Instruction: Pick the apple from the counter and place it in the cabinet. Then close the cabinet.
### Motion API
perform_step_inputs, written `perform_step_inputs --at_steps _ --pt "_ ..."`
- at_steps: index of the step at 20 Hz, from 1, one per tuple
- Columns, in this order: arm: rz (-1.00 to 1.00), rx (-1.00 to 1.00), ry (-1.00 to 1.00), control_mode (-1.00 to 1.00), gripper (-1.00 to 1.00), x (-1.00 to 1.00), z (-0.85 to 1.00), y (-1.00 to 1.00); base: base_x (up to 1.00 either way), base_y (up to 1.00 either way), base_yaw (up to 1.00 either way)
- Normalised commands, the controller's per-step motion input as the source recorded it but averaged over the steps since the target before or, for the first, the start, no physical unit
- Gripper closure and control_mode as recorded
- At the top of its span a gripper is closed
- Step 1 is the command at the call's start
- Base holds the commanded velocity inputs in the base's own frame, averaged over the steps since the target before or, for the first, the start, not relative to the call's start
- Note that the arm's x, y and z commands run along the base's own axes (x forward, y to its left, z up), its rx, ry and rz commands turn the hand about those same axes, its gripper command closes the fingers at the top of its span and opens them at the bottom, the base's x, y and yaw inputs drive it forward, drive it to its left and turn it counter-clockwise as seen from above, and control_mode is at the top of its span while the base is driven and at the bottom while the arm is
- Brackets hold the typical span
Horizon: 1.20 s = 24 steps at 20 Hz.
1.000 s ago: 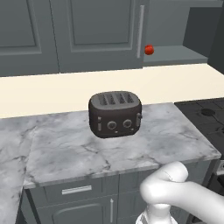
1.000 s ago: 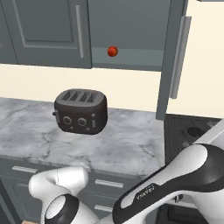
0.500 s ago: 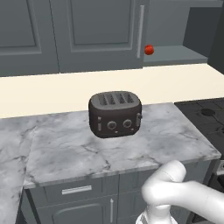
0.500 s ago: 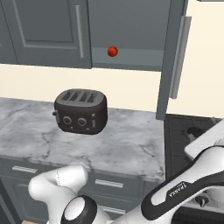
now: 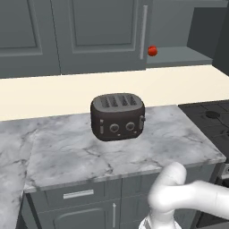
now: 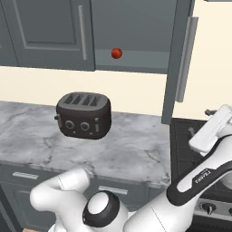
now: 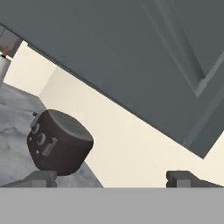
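Sitting round apple [image 5: 152,51] on flat cabinet [image 5: 188,56] shelf

- The surface [image 5: 67,156], lower centre of the left base view, looks like polished grey-white veined marble.
- The toaster [image 5: 118,116] at centre has a dark, matt, smooth casing.
- The cabinet [image 5: 103,33], upper centre, is matt dark grey with a silvery metal handle [image 5: 144,31].
- The apple [image 5: 152,51], upper right, is smooth and red.

Your three cameras, all facing the kitchen wall

Your two base views looked down from behind, sharing the toaster [image 5: 118,116] and counter [image 6: 131,149]; your hand view sat closer, tilted, facing the cabinet [image 7: 131,57].
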Motion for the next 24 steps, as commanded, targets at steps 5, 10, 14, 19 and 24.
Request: perform_step_inputs --at_steps 5,10,14,19,24 --pt "0.28 0.0 -0.03 -1.0 -1.0 0.4 0.0 0.0 0.0 0.0 0.0" --pt "0.22 0.0 -0.03 -1.0 -1.0 0.12 0.24 0.18 0.0 0.0 0.0" --pt "0.19 0.0 -0.15 -1.0 -1.0 0.0 0.59 0.37 0.0 0.0 0.0" --pt "0.14 0.0 -0.18 -1.0 -1.0 0.0 0.63 0.6 0.0 0.0 0.0" --pt "0.05 -0.01 -0.23 -1.0 -1.0 0.0 0.56 0.87 0.0 0.0 0.0"
